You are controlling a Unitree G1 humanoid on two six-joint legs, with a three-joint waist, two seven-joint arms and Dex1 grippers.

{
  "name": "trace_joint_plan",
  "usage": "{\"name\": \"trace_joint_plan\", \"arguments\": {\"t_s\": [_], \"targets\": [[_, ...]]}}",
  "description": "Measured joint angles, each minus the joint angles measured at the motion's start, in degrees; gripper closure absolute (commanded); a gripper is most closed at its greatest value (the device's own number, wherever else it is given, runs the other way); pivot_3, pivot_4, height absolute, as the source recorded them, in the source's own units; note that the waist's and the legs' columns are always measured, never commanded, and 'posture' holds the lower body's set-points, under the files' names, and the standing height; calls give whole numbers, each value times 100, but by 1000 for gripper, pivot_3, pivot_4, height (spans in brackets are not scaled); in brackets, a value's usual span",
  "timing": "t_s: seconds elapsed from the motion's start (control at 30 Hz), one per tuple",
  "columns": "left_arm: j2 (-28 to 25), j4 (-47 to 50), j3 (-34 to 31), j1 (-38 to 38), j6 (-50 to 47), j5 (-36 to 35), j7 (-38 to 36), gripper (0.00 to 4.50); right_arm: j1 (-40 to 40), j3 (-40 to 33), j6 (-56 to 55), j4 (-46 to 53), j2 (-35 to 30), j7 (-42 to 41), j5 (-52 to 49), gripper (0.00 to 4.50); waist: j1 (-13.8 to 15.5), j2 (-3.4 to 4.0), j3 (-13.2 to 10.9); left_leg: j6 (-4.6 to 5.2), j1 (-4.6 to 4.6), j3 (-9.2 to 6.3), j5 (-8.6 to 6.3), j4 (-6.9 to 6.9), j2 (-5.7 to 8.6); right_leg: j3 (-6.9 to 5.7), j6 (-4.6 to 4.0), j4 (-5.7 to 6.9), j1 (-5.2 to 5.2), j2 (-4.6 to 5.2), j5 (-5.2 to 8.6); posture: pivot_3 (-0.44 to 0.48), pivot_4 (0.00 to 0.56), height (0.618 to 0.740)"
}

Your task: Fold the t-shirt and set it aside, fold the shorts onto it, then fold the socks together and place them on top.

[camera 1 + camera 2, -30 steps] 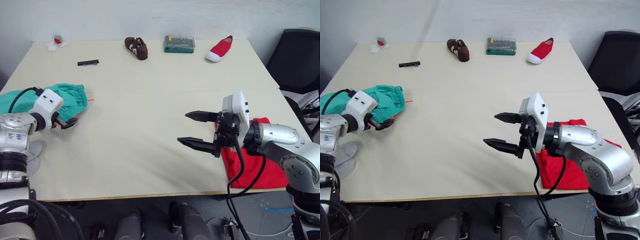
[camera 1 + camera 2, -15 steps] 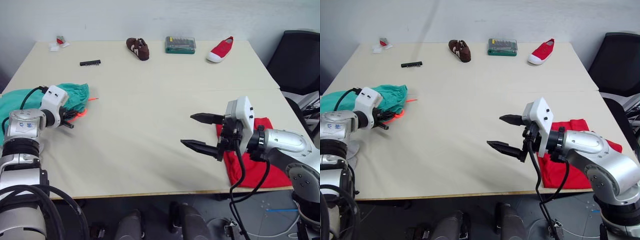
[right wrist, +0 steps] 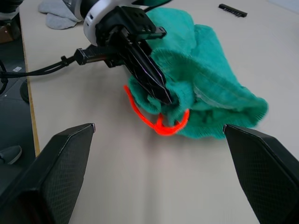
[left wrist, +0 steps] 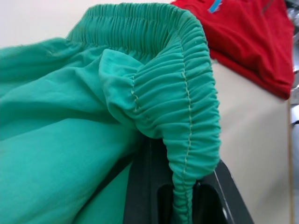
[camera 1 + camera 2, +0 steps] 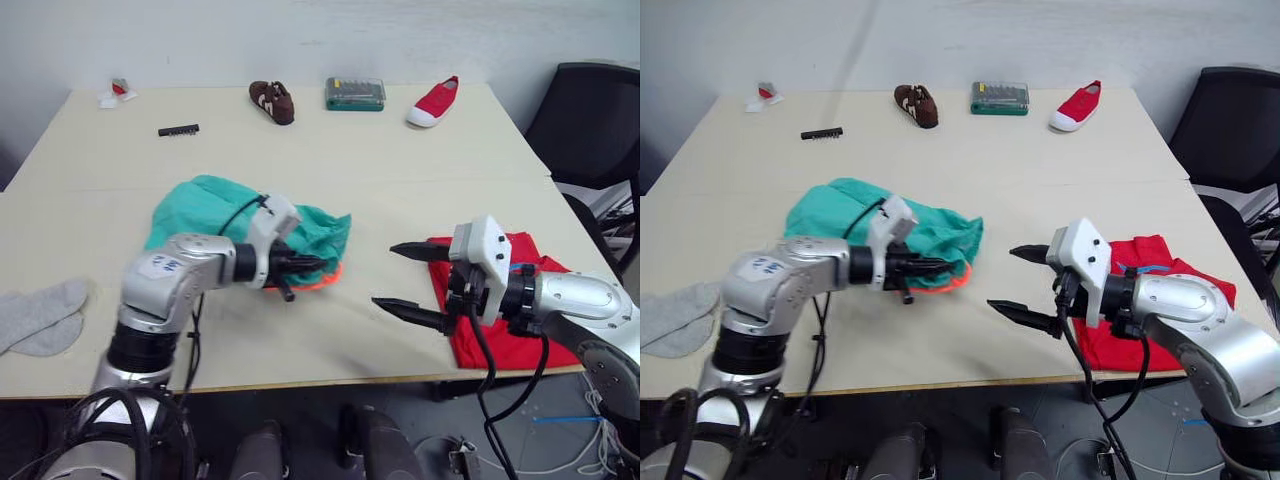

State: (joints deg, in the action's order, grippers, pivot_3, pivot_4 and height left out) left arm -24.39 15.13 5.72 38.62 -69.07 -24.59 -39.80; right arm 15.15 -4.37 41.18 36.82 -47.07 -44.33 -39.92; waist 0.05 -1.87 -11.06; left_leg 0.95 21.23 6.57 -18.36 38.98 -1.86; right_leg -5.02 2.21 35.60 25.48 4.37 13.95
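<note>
The shorts [image 5: 255, 220] lie bunched in a teal-green heap near the middle of the table [image 5: 330, 150], with the gathered waistband turned toward the robot's right and the orange drawstring [image 3: 159, 122] looping out from under that edge onto the bare wood. The left gripper [image 5: 305, 264] is pinched shut on the waistband (the left wrist view shows the elastic hem draped over and between its black fingers). Just beyond the waistband, toward the robot's right, sits the t-shirt [image 5: 505, 305], a flat red folded pile at the table's right front edge, its blue collar label facing up. The right gripper [image 5: 408, 281] hovers over the table between the shorts and the t-shirt, its jaws spread wide and holding nothing, the fingers pointing toward the shorts. The socks [image 5: 42, 315], light grey, rest one on the other at the left front edge of the table, well apart from the shorts. Along the far edge stand a brown shoe [image 5: 272, 101], a green case of screwdriver bits [image 5: 355, 93] and a small red shoe [image 5: 433, 102]; a black bit strip [image 5: 178, 130] lies nearer the left.
</note>
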Motion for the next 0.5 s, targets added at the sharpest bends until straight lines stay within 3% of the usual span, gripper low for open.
{"name": "trace_joint_plan", "arguments": {"t_s": [0.17,0.33,0.43,0.5], "targets": [[-27,78,50,88,-6,-244,-52,2474,-161,176,-127,1,-1,14,366,0,-15,0,0,-33,-1,0,15,-3,-3,1,-8,5,3,-1,5,0,150,740],[-967,314,-361,73,525,-599,-810,989,-254,194,-243,0,1,22,616,0,-15,2,-1,-37,0,1,13,-3,-4,-3,-17,4,5,0,10,0,150,740],[-1996,96,-723,-81,1509,-509,-1594,989,-264,244,-331,-12,3,-9,744,0,-11,5,-2,-40,-2,2,10,-5,-6,-11,-25,2,7,1,15,0,150,740],[-2290,-144,-748,-98,1930,-371,-1825,989,-239,319,-382,-25,3,-42,803,0,-4,5,-2,-38,-2,0,9,-5,-5,-14,-27,1,7,2,15,0,150,740]]}}
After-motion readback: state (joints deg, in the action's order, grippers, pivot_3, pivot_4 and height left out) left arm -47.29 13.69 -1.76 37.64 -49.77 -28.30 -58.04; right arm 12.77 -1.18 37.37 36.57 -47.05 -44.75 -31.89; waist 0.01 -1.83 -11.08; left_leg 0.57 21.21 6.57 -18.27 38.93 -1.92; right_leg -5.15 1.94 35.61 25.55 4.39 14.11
